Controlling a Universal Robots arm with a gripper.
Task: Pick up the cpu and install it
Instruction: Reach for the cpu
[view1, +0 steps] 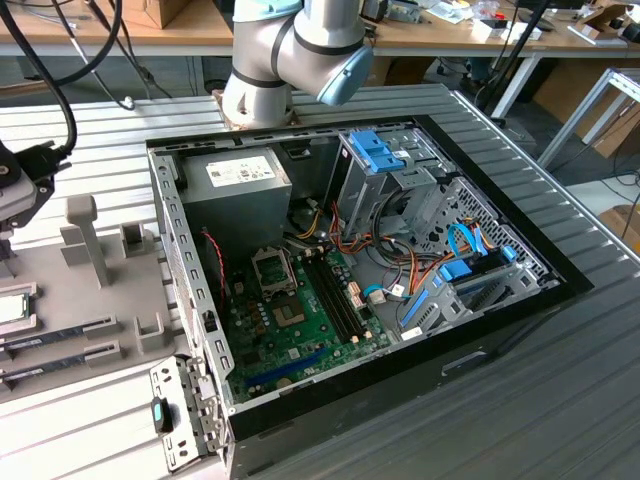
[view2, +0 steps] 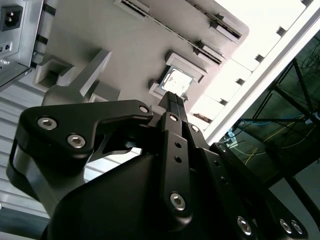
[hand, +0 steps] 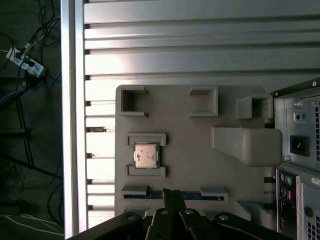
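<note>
The cpu is a small silvery square with a green rim. It lies flat in a low holder on the grey fixture tray, at the exterior view's far left. My gripper hovers above the tray, a little to one side of the cpu and not touching it. Its black fingers are pressed together, shut with nothing between them. In the open computer case, the green board lies flat with a square metal-framed socket near its far end.
The open computer case holds a power supply, blue-tabbed drive cages and cable bundles. Long memory sticks and tall grey posts stand on the tray. A ridged metal table lies beneath.
</note>
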